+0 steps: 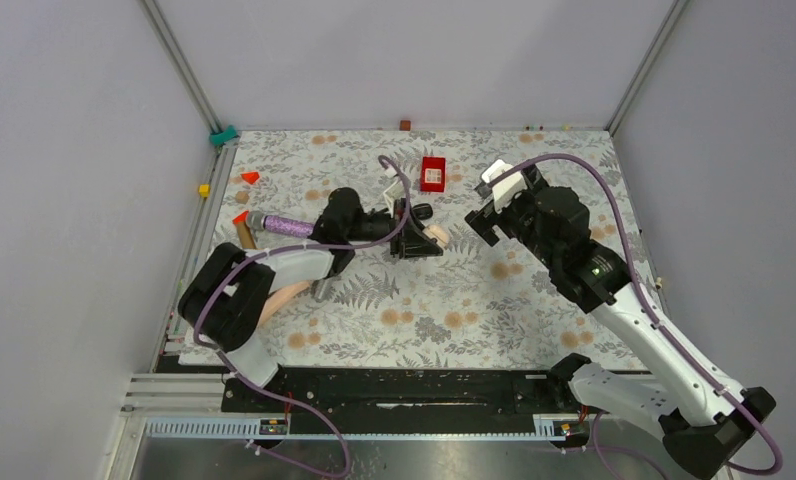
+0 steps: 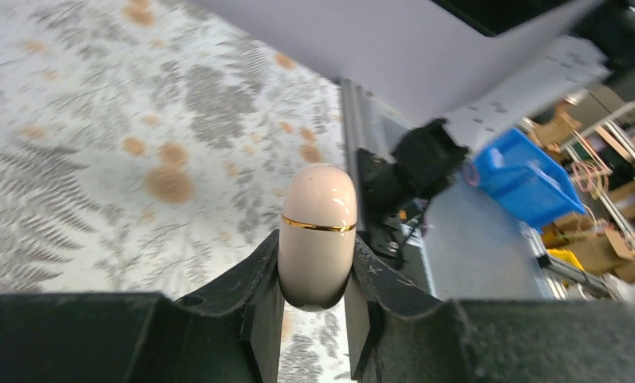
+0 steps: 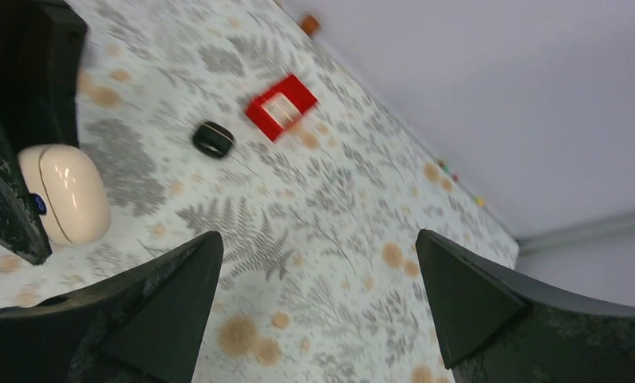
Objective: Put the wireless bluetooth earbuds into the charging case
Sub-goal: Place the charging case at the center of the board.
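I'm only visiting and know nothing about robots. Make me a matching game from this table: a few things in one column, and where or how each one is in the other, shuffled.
Things:
1. cream capsule
2. red box
3. black oval case
4. right gripper

Places or states:
A. wide open, holding nothing
B. lying on the table between the red box and the cream capsule
C. clamped in the left gripper
D. lying on the table, nearest the back wall

Pairs: 1-C, 2-D, 3-B, 4-A
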You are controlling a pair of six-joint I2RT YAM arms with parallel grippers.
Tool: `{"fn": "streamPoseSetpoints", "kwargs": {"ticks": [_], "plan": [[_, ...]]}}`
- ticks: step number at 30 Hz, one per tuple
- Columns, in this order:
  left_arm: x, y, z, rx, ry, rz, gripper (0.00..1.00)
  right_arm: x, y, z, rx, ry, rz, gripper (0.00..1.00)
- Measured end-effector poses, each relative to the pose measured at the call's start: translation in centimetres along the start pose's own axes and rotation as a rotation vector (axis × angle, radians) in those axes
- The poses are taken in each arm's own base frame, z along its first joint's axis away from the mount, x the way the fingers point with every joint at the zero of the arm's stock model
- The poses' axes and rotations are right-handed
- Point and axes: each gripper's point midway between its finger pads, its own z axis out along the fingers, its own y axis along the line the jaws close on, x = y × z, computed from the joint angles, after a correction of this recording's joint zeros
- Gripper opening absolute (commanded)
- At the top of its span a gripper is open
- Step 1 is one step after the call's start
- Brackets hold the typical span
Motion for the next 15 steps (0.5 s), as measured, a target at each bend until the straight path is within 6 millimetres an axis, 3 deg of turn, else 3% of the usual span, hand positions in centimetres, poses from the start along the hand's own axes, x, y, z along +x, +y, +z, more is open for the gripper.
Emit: {"fn": "streamPoseSetpoints", "kwargs": {"ticks": [3, 6, 12, 15], "plan": [[0.4, 4.4, 1.0, -0.121, 0.038, -0.068, 0.00, 3.4, -2.0, 0.8, 0.095, 0.087, 0.048, 0.96], [1.0, 8.6, 1.9, -0.226, 0.068, -0.146, 0.00, 5.4, -3.5, 1.4, 0.162, 0.126, 0.116, 0.96], [3.8, 15.2, 3.8, -0.392, 0.158, -0.344, 0.00, 6.1, -4.5, 2.3, 0.212, 0.119, 0.187, 0.99], [5.4, 17.2, 5.1, -0.449, 0.217, -0.418, 0.00, 6.3, -4.4, 2.5, 0.216, 0.112, 0.200, 1.00]]}}
